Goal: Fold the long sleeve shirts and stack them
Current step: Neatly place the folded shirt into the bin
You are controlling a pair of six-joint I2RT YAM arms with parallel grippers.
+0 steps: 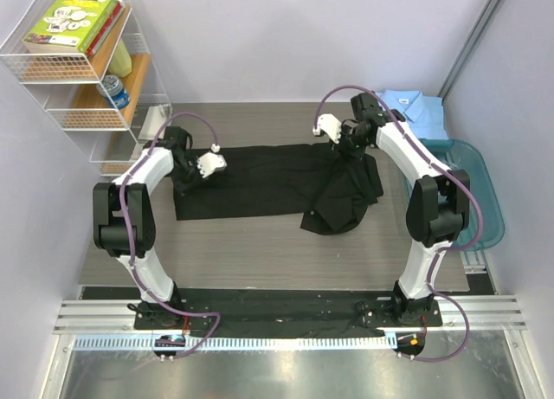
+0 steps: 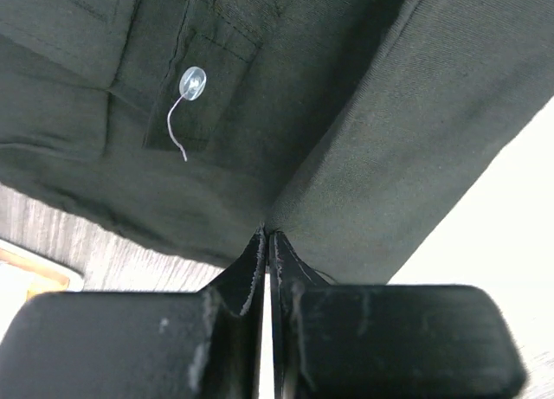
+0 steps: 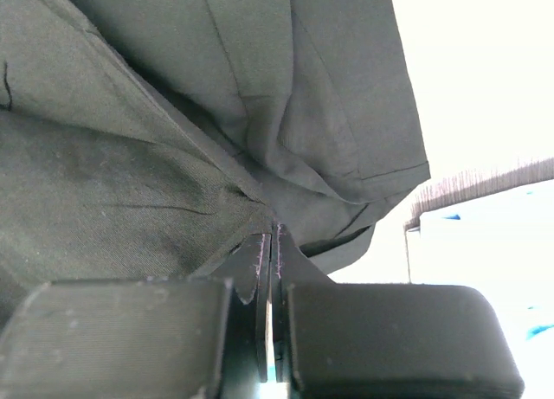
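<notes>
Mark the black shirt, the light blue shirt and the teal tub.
black shirt (image 1: 251,187): top external view, flat middle of the body.
light blue shirt (image 1: 414,105): top external view, folded front.
teal tub (image 1: 486,196): top external view, right wall.

text: none legible | green book cover (image 1: 69,20): print too small to read

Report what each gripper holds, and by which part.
Both hold the black shirt. The left gripper pinches a fold of cloth toward its left end, near a button. The right gripper pinches bunched cloth at its right end.
</notes>
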